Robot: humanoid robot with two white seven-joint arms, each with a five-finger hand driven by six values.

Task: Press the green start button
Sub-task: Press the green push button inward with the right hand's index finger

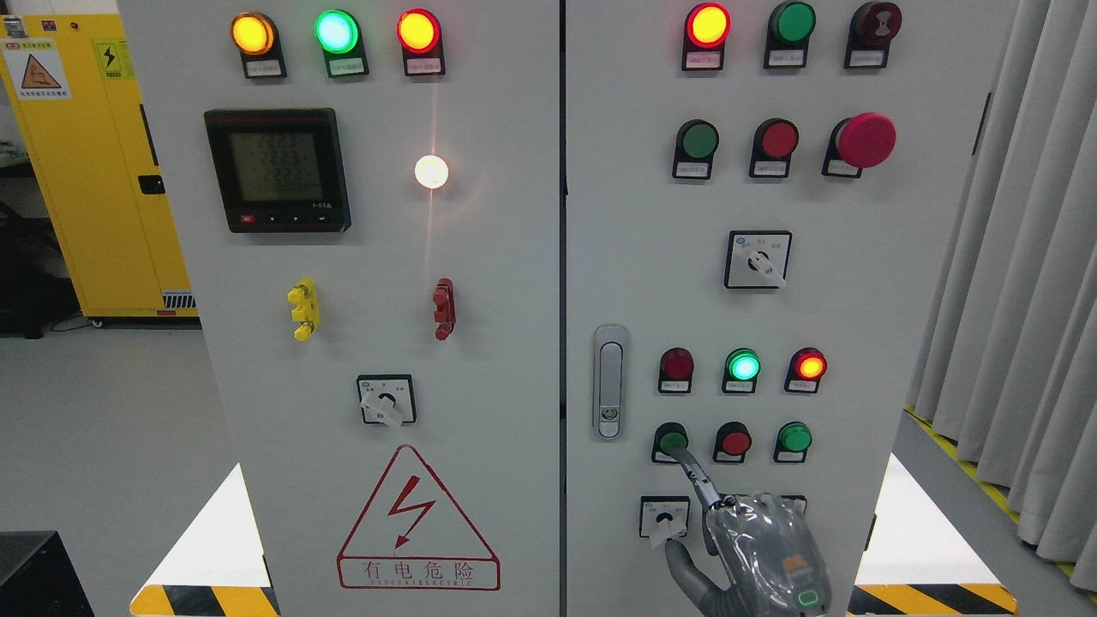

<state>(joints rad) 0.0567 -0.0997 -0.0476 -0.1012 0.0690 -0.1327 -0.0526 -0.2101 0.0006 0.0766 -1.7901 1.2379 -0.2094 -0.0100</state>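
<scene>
The green start button (671, 440) sits at the left of the lower button row on the right cabinet door (617, 257). My right hand (716, 514), grey-gloved under a clear plastic wrap, comes up from the bottom edge right of the middle. Its index fingertip (679, 454) is stretched out and touches the button's lower edge, partly hiding it. The other fingers are curled in and hold nothing, and the thumb (681, 561) pokes out at the lower left. My left hand does not show.
A red button (735, 442) and another green button (794, 437) share the row. A selector switch (664, 517) lies just below, a door handle (609, 381) to the left. A lit green lamp (742, 367) glows above. A red mushroom stop (866, 140) juts out higher up.
</scene>
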